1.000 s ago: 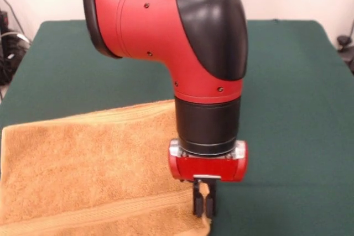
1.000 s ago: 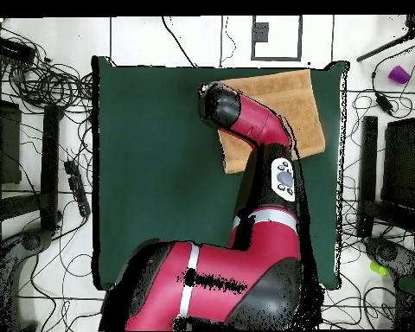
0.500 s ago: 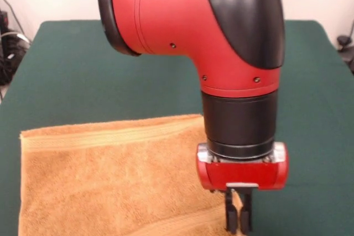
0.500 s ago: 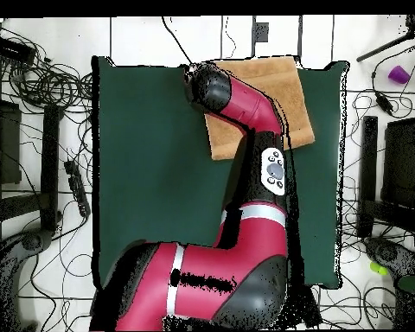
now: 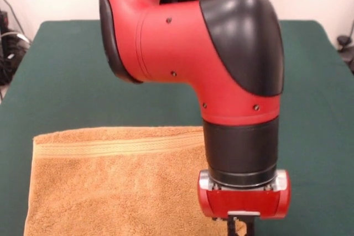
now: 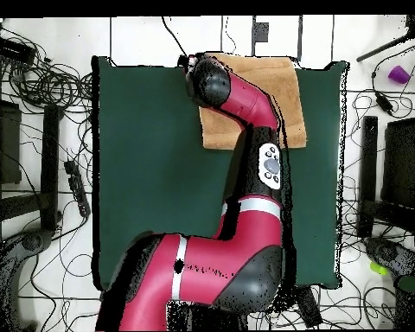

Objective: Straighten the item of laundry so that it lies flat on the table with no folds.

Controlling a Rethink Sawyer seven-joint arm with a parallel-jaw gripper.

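The orange-tan towel (image 5: 110, 186) lies on the green table (image 5: 83, 70) at the near side in the front view. Its woven band (image 5: 116, 146) runs along its far edge, and its near part is cut off by the picture's bottom. My gripper (image 5: 241, 232) is at the towel's right near corner. Only the finger bases show, close together with towel cloth between them. In the overhead view the towel (image 6: 284, 95) lies against the table's (image 6: 150, 173) top edge, its left part and the gripper hidden under the arm.
The arm's thick red and black wrist (image 5: 238, 153) stands over the towel's right edge. Cables and stands surround the table on the floor (image 6: 38, 104). A purple cup (image 6: 399, 74) sits off the table at the upper right.
The gripper has moved toward the front camera and up a little, dragging the towel along. The towel has shifted right in the front view and its far edge lies straighter.
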